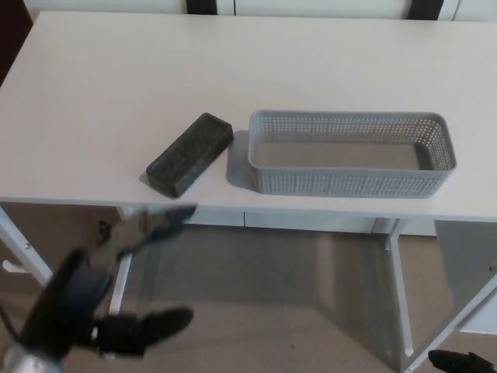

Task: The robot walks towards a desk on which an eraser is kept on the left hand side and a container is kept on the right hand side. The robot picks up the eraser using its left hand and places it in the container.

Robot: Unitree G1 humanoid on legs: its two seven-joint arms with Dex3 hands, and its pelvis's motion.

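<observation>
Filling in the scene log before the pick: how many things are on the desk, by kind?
eraser: 1
container: 1
Total: 2, both on the desk

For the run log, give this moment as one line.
left hand open, below desk edge | eraser on desk | container empty

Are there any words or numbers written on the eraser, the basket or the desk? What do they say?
None: no word, number or sign can be read anywhere.
Eraser: plain dark top, no label showing.
Container: grey walls with small holes, no print.
Desk: bare white surface, nothing written.
Left hand: black and blurred, no marking to make out.
</observation>
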